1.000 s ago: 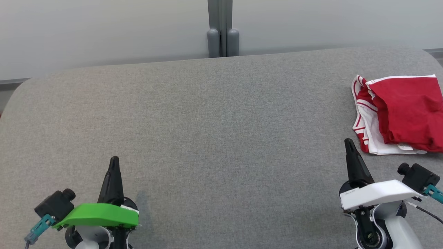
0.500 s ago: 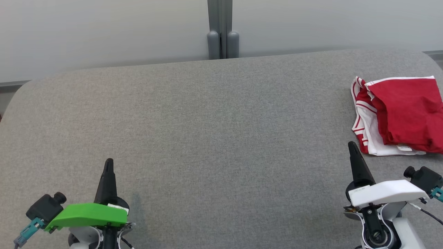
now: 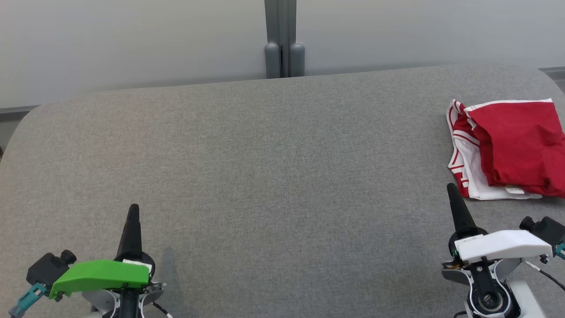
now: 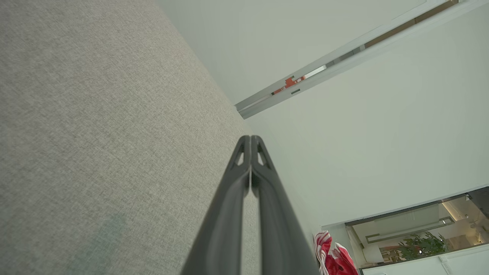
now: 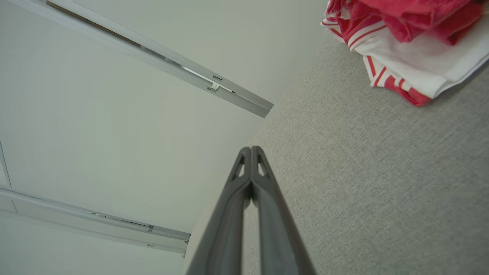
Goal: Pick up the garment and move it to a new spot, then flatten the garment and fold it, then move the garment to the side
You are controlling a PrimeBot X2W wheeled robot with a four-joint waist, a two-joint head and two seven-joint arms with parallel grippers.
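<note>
One garment point(image 3: 512, 141), red with white striped trim. One grey cloth-covered table point(image 3: 282, 176). Two grippers: one left gripper point(image 3: 133, 211) under one green cover point(image 3: 101, 276), one right gripper point(image 3: 453, 191) under one white cover point(image 3: 503, 249). Two dark fingers point(image 4: 229, 214) on the left one in its wrist view, two more on the right one. Two small black cameras point(image 3: 46, 269), one beside each cover. Two rounded grey posts point(image 3: 272, 59) side by side behind the table's far edge. One potted plant point(image 4: 418, 248) in the left wrist view. Two pale rails point(image 5: 214, 86) along the wall in the right wrist view.
</note>
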